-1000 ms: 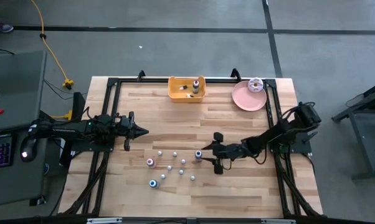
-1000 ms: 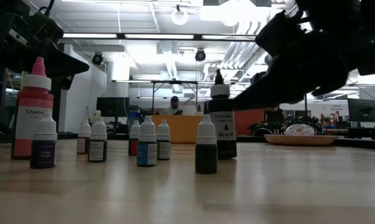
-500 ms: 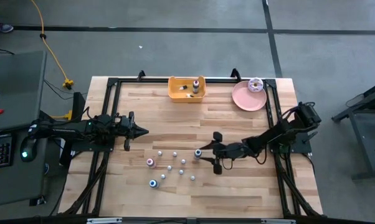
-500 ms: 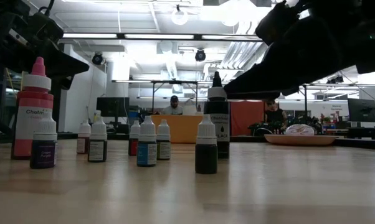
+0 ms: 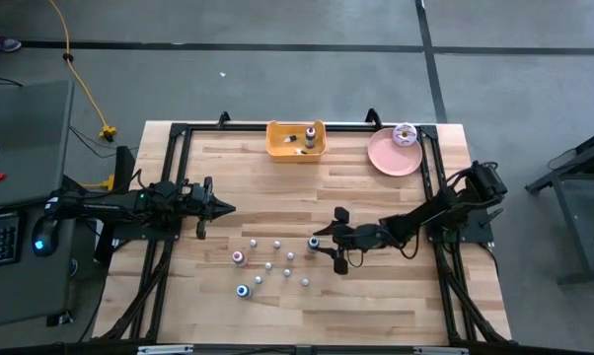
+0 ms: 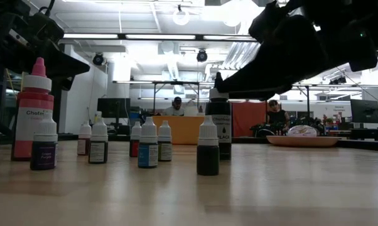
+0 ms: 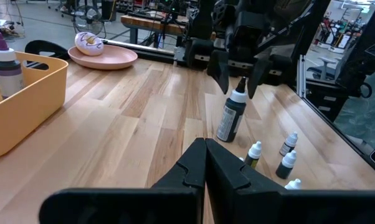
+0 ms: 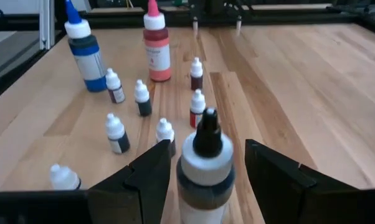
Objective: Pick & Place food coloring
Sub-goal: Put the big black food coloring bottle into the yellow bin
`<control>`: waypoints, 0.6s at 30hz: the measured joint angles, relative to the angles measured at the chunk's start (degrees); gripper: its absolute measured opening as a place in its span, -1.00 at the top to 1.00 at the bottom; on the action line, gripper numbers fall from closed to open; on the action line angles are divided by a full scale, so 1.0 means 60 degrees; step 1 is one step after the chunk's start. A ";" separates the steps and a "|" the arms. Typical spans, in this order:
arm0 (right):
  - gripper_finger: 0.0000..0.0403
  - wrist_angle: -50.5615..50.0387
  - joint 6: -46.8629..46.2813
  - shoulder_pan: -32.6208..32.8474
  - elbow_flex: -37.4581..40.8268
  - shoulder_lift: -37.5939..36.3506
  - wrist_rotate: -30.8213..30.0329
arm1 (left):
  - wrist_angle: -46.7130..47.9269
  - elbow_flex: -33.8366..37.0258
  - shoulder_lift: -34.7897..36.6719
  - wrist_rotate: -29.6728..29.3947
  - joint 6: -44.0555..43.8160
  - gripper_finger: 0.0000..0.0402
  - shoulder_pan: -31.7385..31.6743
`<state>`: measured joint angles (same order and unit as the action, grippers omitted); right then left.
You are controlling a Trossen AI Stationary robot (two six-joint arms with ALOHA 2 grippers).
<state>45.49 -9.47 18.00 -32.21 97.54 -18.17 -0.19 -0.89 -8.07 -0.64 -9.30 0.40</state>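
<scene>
The food coloring bottles stand upright on their bases mid-table: several tiny white-capped ones (image 5: pixel 275 258), a taller pink one (image 5: pixel 238 258), a blue one (image 5: pixel 242 291) and a black one (image 5: pixel 314 242). My right gripper (image 5: pixel 324 243) is open. Its fingers (image 8: pixel 151 169) stand on either side of the black bottle's cap (image 8: pixel 203 163), with a gap on each side. In the low view the gripper (image 6: pixel 236 80) hangs over the black bottle (image 6: pixel 220 129). My left gripper (image 5: pixel 224 207) is shut and waits at the table's left, touching nothing.
A yellow bin (image 5: pixel 296 150) at the far edge holds three bottles. A pink plate (image 5: pixel 386 158) with a donut (image 5: pixel 405 132) lies to its right. A black frame runs along the table's sides. Bare wood lies between the bottles and the bin.
My right gripper has moved toward the table's left and slightly up, coming over the black bottle, so that its open fingers now stand on either side of the bottle's cap. The black bottle has shifted slightly to the left; the other bottles have kept still.
</scene>
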 joint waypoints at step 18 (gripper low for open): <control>0.14 -0.0120 -0.0199 -0.0008 0.0000 0.0003 0.0303 | 0.0000 0.0000 0.0001 0.0000 0.0000 1.00 -0.0001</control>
<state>44.77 -10.66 17.95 -32.21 97.56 -16.36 -0.19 -0.88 -8.06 -0.64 -9.30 0.39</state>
